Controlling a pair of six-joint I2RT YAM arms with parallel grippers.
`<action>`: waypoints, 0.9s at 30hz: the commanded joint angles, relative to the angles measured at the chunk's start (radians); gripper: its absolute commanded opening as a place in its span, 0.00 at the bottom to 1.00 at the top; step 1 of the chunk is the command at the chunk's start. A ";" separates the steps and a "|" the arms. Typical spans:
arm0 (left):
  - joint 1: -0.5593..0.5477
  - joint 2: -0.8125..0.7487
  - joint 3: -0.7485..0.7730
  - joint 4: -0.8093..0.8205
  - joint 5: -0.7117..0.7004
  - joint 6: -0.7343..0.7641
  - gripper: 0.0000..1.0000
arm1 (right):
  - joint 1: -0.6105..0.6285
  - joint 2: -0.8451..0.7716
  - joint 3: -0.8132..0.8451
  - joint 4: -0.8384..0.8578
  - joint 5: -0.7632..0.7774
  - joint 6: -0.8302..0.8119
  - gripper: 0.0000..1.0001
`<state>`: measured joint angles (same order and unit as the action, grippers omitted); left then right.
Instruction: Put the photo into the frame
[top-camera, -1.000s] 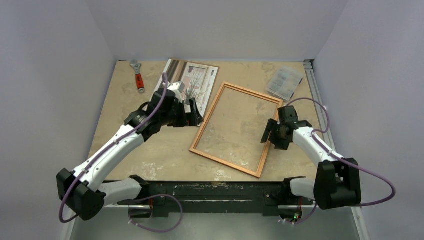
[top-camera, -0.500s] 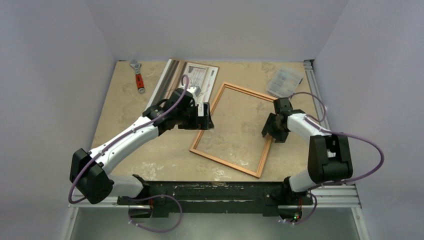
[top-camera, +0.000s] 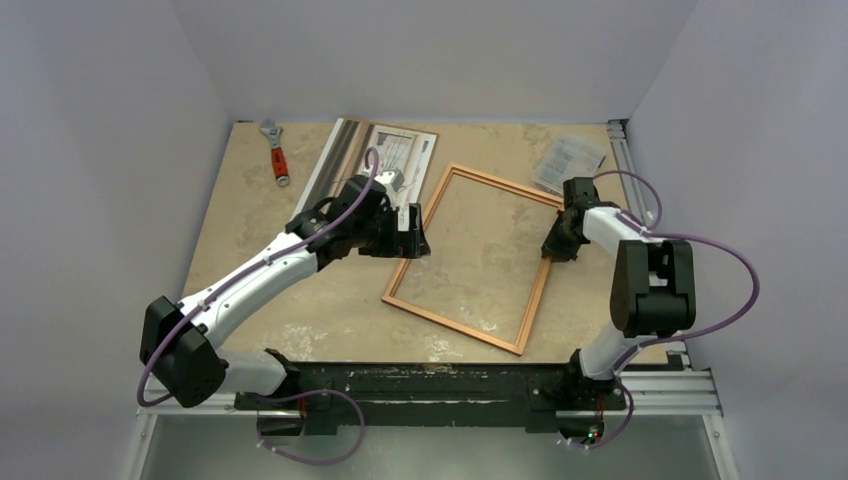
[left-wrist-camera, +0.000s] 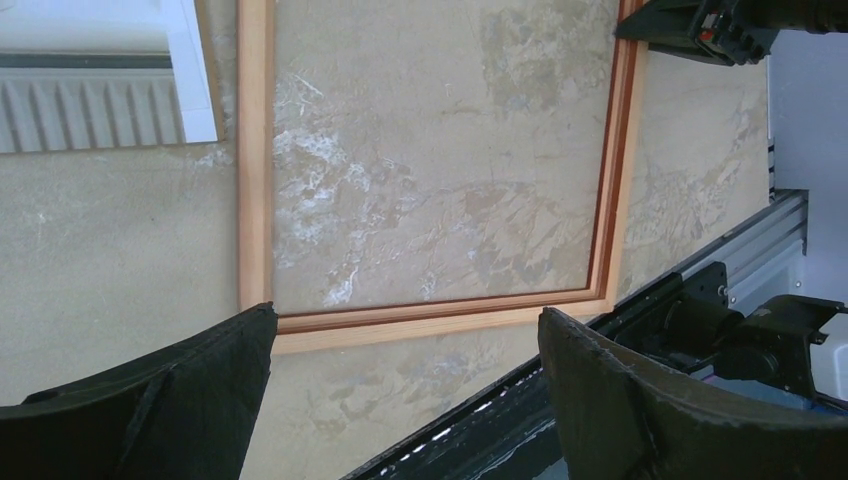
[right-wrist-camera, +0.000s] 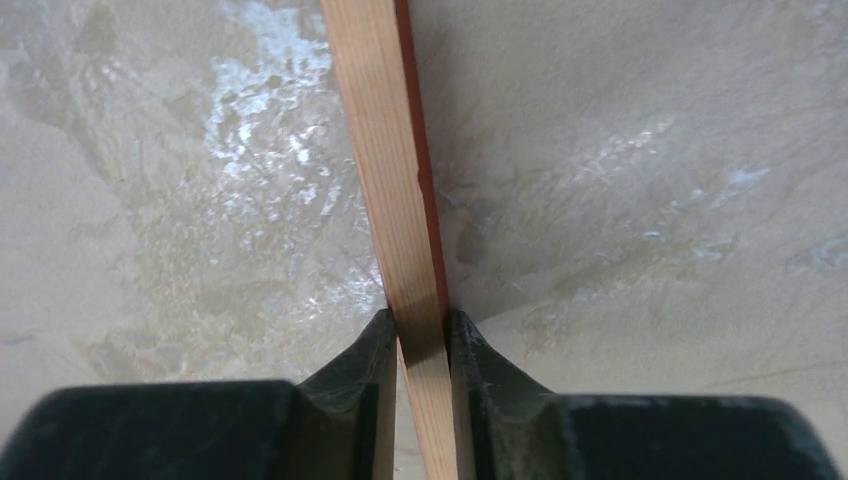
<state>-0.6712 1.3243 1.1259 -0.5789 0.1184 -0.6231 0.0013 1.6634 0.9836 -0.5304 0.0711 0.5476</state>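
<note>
The orange-brown wooden frame (top-camera: 452, 323) lies flat mid-table, empty, the tabletop showing through it. The photo (top-camera: 400, 150) lies face up at the back, left of the frame, partly under my left arm; its white-edged corner (left-wrist-camera: 100, 100) shows in the left wrist view. My left gripper (top-camera: 418, 235) hangs over the frame's left rail, open, with nothing between its fingers (left-wrist-camera: 405, 315). My right gripper (top-camera: 556, 245) is shut on the frame's right rail, the wood (right-wrist-camera: 385, 150) pinched between both fingertips (right-wrist-camera: 420, 320).
A red-handled wrench (top-camera: 275, 152) lies at the back left. A clear plastic box (top-camera: 570, 163) sits at the back right beside an aluminium rail (top-camera: 625, 170). A black bar (top-camera: 430, 380) runs along the near edge. Grey walls close in three sides.
My right gripper slid farther up the frame's right rail and closed on it. My left gripper shifted a little farther over the frame's left rail, staying open.
</note>
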 joint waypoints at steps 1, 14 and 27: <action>-0.025 0.023 0.015 0.075 0.045 0.025 1.00 | 0.002 -0.002 0.002 0.026 -0.066 -0.029 0.09; -0.195 0.301 0.219 0.158 0.105 0.012 1.00 | 0.002 -0.225 0.087 -0.148 -0.114 -0.071 0.00; -0.274 0.550 0.329 0.400 0.295 -0.142 1.00 | 0.002 -0.355 0.097 -0.228 -0.196 -0.046 0.00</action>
<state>-0.9276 1.8313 1.3903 -0.2859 0.3370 -0.7151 0.0010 1.3487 1.0271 -0.7479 -0.0334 0.4786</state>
